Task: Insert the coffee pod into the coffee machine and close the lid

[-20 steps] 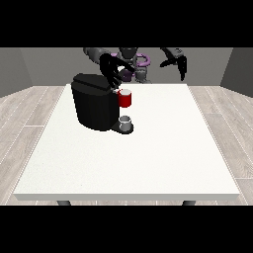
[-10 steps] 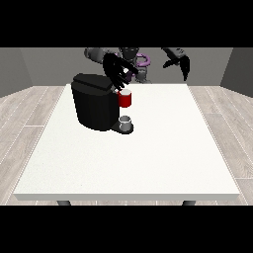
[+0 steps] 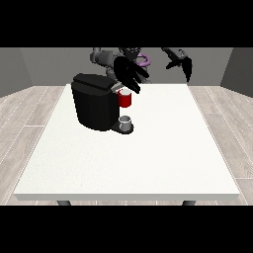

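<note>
The black coffee machine point(image 3: 96, 104) stands on the white table point(image 3: 148, 158), at its far left part. A red thing at the machine point(image 3: 125, 99) sits at its upper front. Below it, a small grey thing point(image 3: 126, 122) rests on the machine's base; I cannot tell it for the pod. The hand at the view's left point(image 3: 129, 74) hovers just above and beside the machine's top front corner, fingers straight and spread, holding nothing. The hand at the view's right point(image 3: 181, 61) is raised over the table's far edge, fingers hanging relaxed, also holding nothing.
The robot's torso point(image 3: 132, 53) stands behind the table's far edge, with a purple ring-like part point(image 3: 144, 60) at its chest. Grey wood floor point(image 3: 29, 113) surrounds the table.
The hand at the view's left has shifted a little towards the view's right, off the machine's top, with its fingers spread wider. The other hand has barely moved.
</note>
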Controlling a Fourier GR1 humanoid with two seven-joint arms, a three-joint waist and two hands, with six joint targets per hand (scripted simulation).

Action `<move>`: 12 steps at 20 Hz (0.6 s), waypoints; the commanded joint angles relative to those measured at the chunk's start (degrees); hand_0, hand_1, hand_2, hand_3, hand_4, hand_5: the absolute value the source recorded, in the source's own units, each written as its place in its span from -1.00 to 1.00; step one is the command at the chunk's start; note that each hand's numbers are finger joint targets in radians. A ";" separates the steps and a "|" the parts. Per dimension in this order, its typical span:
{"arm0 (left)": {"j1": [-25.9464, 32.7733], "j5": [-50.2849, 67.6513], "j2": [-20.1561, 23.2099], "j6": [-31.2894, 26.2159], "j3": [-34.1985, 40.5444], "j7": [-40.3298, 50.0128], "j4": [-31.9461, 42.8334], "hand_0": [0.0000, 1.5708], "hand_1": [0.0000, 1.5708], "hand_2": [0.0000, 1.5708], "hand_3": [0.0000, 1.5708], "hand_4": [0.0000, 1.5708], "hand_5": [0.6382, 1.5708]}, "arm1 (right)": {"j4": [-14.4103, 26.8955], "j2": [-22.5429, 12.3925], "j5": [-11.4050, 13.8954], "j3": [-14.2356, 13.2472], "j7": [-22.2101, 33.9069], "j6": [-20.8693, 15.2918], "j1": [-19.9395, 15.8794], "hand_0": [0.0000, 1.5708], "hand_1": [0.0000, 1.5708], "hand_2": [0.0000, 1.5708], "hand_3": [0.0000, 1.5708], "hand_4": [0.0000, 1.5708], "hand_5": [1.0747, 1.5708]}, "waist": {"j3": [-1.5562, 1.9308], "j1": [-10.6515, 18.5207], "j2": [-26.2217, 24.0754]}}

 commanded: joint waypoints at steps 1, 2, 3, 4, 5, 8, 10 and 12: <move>-3.38 -0.09 -0.55 -0.32 -0.90 0.25 -0.21 -1.00 -1.00 -1.00 -1.00 -0.52 1.00 | -3.87 6.18 -2.02 3.00 -6.70 -0.58 -6.95 -1.00 -1.00 -1.00 -1.00 -1.00 1.00 | -2.68 6.72 1.70; -3.44 1.11 0.64 -1.96 -0.16 0.69 -0.24 -1.00 -1.00 -1.00 -1.00 -0.54 1.00 | -3.42 5.86 -2.51 2.70 -7.72 0.25 -6.94 -1.00 -1.00 -1.00 -1.00 -1.00 1.00 | -2.70 7.25 1.71; -4.33 1.43 0.40 -1.55 0.39 0.41 0.32 -1.00 -1.00 -1.00 -1.00 -0.55 1.00 | -4.13 7.59 -2.81 3.05 -8.84 -0.77 -7.55 -1.00 -1.00 -1.00 -1.00 -1.00 1.00 | -2.75 6.11 2.41; -3.94 1.05 -0.41 -1.22 -0.46 0.39 0.06 -1.00 -1.00 -1.00 -1.00 -0.68 1.00 | -2.48 6.54 -3.71 2.13 -9.26 0.44 -9.64 -1.00 -1.00 -1.00 -1.00 -1.00 1.00 | -2.76 6.91 4.12; -6.52 0.72 -0.10 -0.73 -0.19 1.20 -0.30 -1.00 -1.00 -1.00 -1.00 -1.00 1.00 | -2.10 8.24 -2.81 2.93 -11.48 -1.33 -9.97 -1.00 -1.00 -1.00 -1.00 -1.00 1.00 | -2.75 6.77 6.27; -3.88 1.33 1.67 -2.26 0.58 -0.53 -0.37 -1.00 -1.00 -1.00 -1.00 -0.65 1.00 | 0.22 8.80 -3.39 2.54 -14.15 -1.02 -10.93 -1.00 -1.00 -1.00 -1.00 -0.93 1.00 | -2.79 5.77 6.28; -4.22 -0.07 -0.39 0.88 0.04 1.02 -0.31 -1.00 -1.00 -1.00 -1.00 -0.58 1.00 | 2.69 9.12 -3.52 2.91 -14.09 0.03 -13.38 -1.00 -1.00 -1.00 -1.00 -0.87 1.00 | -2.79 3.90 5.37; -2.32 2.76 3.49 -3.24 2.50 -0.18 -0.80 -1.00 -1.00 -1.00 -1.00 -0.65 1.00 | 2.99 10.89 -3.89 2.72 -17.10 -1.19 -10.98 -1.00 -1.00 -1.00 -1.00 -1.00 1.00 | -2.79 4.53 4.85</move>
